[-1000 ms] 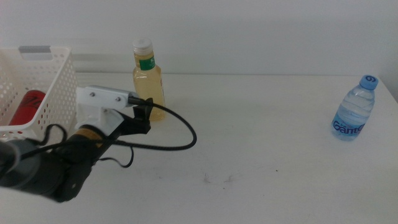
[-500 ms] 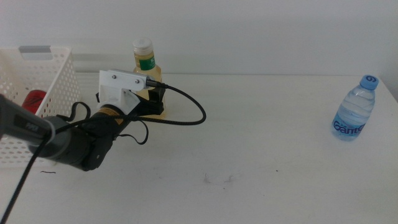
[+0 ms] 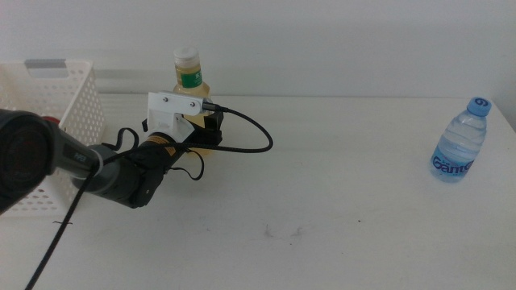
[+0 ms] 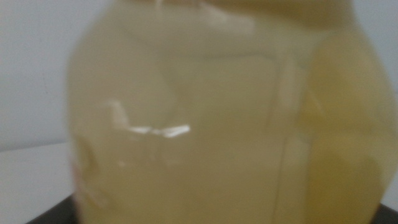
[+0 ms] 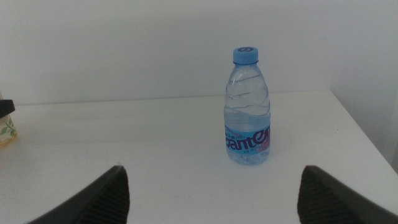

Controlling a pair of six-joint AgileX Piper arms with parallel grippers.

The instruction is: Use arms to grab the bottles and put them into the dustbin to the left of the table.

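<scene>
While the left gripper (image 3: 208,129) sits at the base of the yellow bottle (image 3: 190,90), whether its fingers are closed on it cannot be told; the left wrist view is filled by pale liquid. That bottle stands upright near the desk's (image 3: 339,193) far edge, just right of the dustbin (image 3: 71,93). A broad bare stretch of desk separates it from the water bottle (image 3: 459,141), upright near the right edge. Facing that bottle, the right gripper (image 5: 214,190) holds its fingers wide apart.
</scene>
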